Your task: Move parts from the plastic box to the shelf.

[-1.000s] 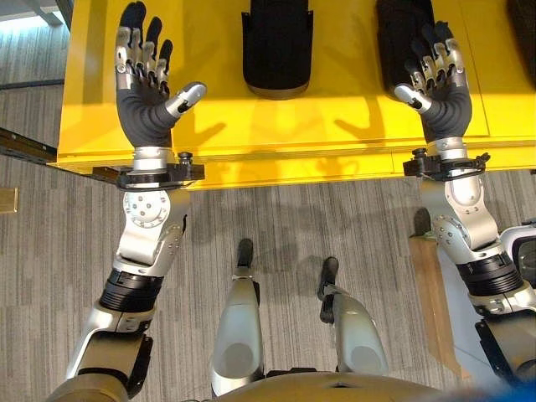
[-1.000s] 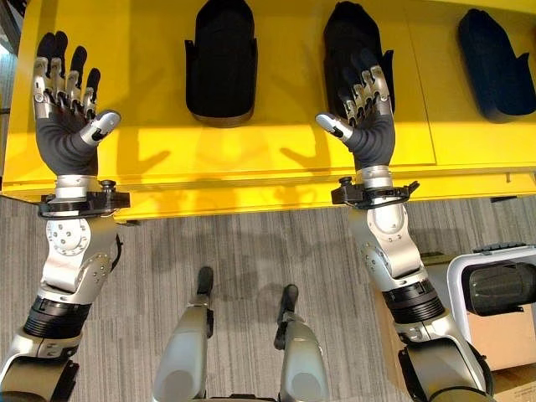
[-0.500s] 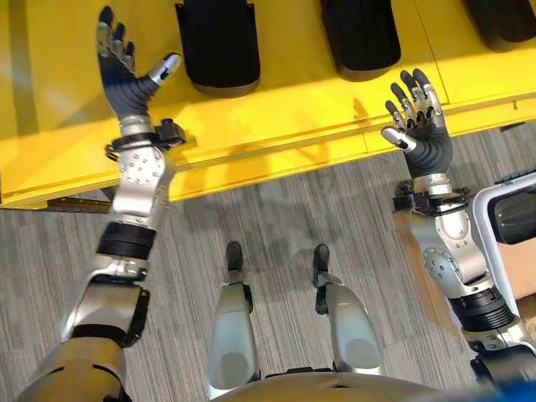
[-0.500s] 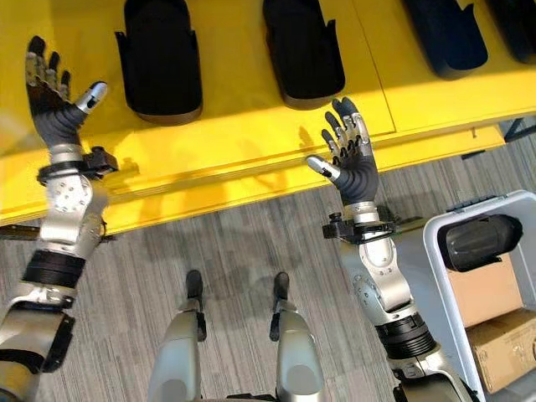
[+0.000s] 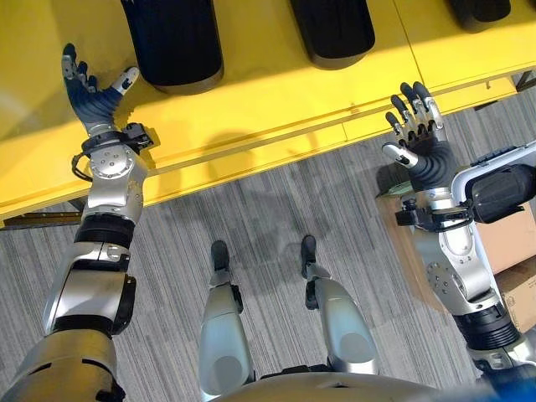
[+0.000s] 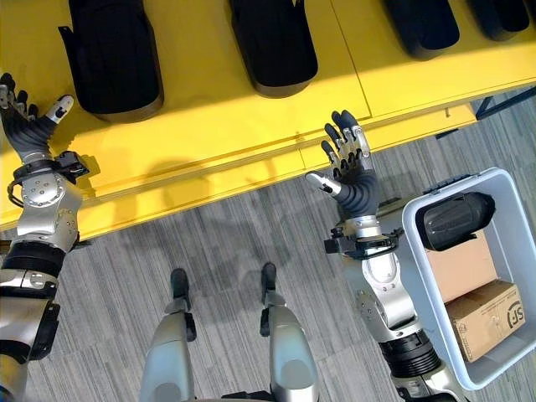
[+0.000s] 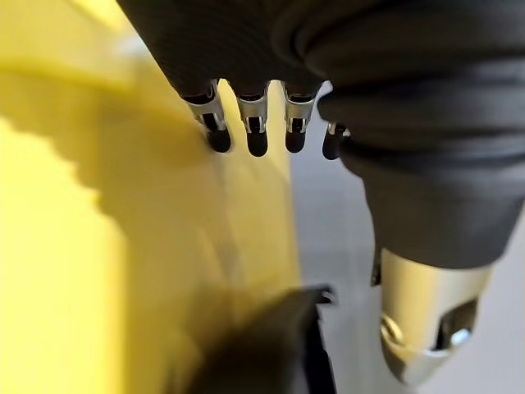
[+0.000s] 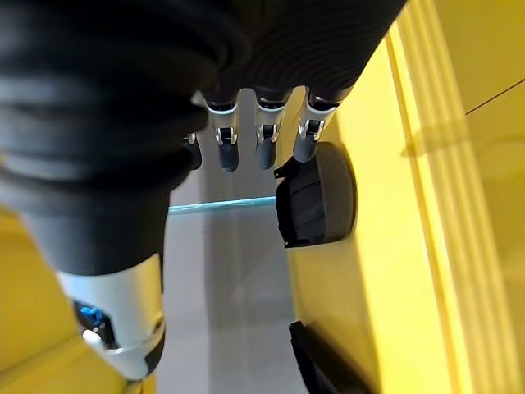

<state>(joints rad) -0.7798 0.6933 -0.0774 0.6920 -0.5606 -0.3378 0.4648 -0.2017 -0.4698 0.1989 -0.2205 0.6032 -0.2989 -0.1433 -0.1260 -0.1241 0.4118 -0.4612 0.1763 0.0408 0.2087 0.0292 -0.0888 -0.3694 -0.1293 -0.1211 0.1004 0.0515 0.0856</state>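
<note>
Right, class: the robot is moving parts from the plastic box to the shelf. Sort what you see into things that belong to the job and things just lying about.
Belongs to the job:
yellow shelf
black parts on the shelf
plastic box
black part in the box
left hand, open, empty
right hand, open, empty

Just lying about:
cardboard boxes in the plastic box

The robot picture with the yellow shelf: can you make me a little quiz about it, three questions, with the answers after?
1. True or false: the right hand is holding a black part.
2. Where is the plastic box? A) on the shelf B) on the floor by the right arm C) in the left hand
3. What colour is the shelf that the black parts lie on?

Key:
1. False. Its fingers are spread and it holds nothing; the left hand is open too.
2. B. A black part and cardboard boxes lie in it.
3. Yellow.
</note>
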